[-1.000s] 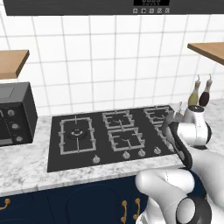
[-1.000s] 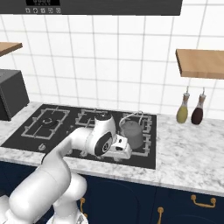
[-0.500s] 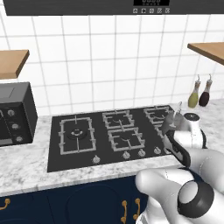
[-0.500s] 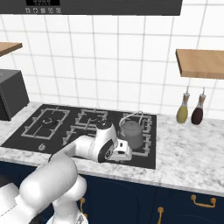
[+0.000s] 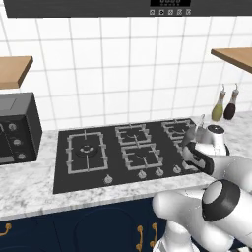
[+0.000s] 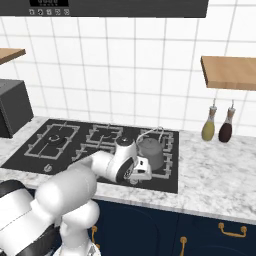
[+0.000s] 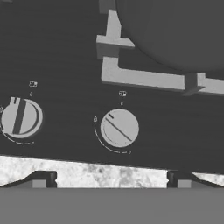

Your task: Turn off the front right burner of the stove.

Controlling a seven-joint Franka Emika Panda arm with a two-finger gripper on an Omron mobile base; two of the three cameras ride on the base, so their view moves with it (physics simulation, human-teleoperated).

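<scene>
At front right of stove [image 5: 110,165], just above its knob row, gripper [image 7: 111,179] hangs low, pointing down at the glass. Hand view: two dark fingertips [image 7: 43,178] well apart, nothing between them, both over the marble counter edge [image 7: 109,173] just off the stove's front rim. Right knob [image 7: 119,127] sits centred between the tips, slot turned diagonal; left knob [image 7: 19,117] slot near upright w/ slight tilt. Grey grate bar of front right burner [image 7: 144,78] lies just behind the knobs, w/ round dark kettle [image 7: 175,30] base on it.

Right base view adds what hand cam can't: grey kettle [image 6: 150,152] w/ wire handle on the stove's front right grate, touching-close to the white wrist. Oil bottles [image 6: 218,125], two, stand on counter right of stove, well apart from it.

Left base view: four knobs visible along stove front, toaster oven [image 5: 17,130] left of stove; fingers hidden by arm there, spread can't be told from that side.
</scene>
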